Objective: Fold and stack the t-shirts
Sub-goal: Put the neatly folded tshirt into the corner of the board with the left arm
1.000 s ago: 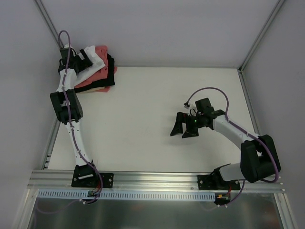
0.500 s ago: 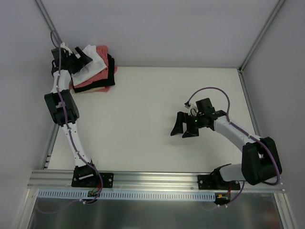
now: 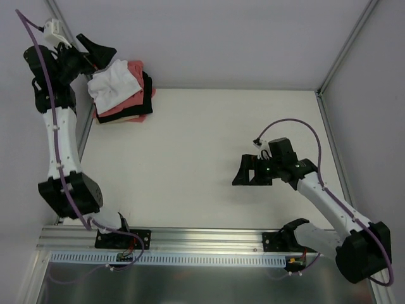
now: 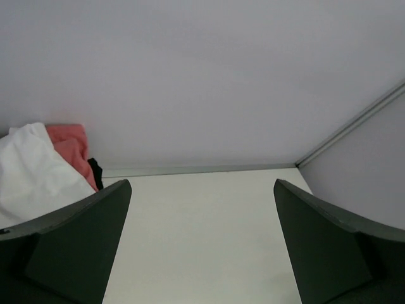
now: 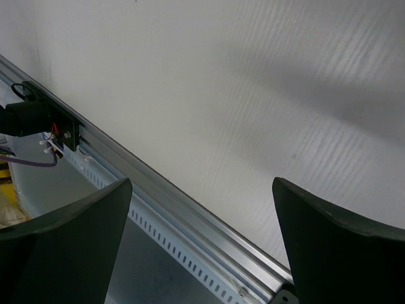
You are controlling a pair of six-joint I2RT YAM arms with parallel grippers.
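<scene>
A stack of folded t-shirts sits at the table's far left corner. The white shirt (image 3: 114,86) lies on top, over the salmon-pink one (image 3: 126,101), the black one (image 3: 147,95) and a pale cream one (image 3: 125,118) at the bottom. In the left wrist view the white shirt (image 4: 31,174), the pink one (image 4: 68,147) and a sliver of the black one (image 4: 95,172) show at the left edge. My left gripper (image 3: 93,49) is raised high beside the stack, open and empty. My right gripper (image 3: 248,172) is open and empty over the table's right middle.
The table (image 3: 202,145) has grey walls at the back and sides. A metal rail (image 3: 202,238) with both arm bases runs along the near edge; it also shows in the right wrist view (image 5: 190,221).
My left arm has lifted up and back from the stack, leaving the white shirt on top. My right gripper has turned and drawn slightly toward the near edge.
</scene>
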